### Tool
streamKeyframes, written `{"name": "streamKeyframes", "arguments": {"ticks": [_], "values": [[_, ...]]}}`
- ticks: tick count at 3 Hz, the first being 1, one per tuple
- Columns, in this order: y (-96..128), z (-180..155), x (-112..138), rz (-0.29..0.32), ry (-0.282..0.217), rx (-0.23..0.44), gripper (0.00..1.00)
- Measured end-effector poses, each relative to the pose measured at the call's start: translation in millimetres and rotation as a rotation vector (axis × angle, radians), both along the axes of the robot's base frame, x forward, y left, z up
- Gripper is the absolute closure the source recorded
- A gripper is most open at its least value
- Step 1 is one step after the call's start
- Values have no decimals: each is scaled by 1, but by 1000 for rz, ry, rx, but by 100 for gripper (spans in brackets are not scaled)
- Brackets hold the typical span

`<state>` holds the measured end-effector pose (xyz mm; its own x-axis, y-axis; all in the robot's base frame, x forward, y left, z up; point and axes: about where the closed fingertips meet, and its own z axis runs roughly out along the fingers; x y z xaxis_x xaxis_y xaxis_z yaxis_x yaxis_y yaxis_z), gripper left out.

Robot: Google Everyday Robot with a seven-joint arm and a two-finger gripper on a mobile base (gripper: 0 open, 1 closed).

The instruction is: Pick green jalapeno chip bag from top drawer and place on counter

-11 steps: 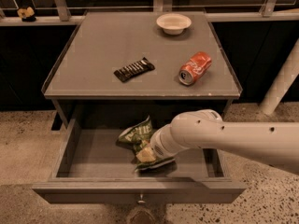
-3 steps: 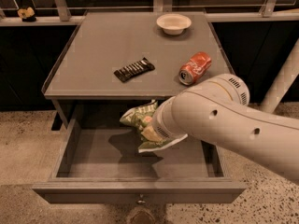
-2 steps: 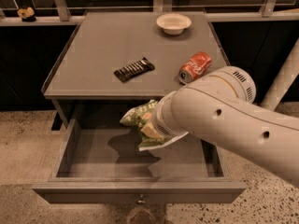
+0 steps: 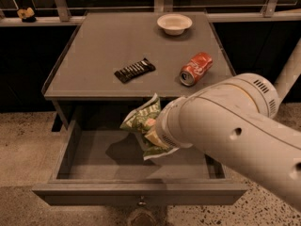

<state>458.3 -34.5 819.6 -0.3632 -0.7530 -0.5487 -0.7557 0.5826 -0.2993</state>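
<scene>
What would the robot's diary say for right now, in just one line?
step: carrying | tool: shut on green jalapeno chip bag, above open top drawer | counter: bag not on it yet

In the claw [image 4: 153, 129], above the open top drawer [image 4: 89, 191]: green jalapeno chip bag [image 4: 140, 120].
Crumpled foil, light and dark green with pale edges, tilted, pinched on its right side and hanging clear of the drawer floor, shadow thrown beneath; upper corner overlapping the front edge of the surface [image 4: 101, 51] in view. Drawer grey, shallow, low-walled, drawn well out, small knob at front centre. Surface grey, flat, thin raised rim.
</scene>
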Motion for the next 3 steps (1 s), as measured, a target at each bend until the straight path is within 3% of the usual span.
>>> {"name": "streamKeyframes", "arguments": {"ticks": [1, 2, 3], "values": [[-7, 6, -22, -21, -16, 3, 100], [-7, 20, -25, -18, -65, -4, 100], [12, 44, -13, 33, -135, -22, 100]]}}
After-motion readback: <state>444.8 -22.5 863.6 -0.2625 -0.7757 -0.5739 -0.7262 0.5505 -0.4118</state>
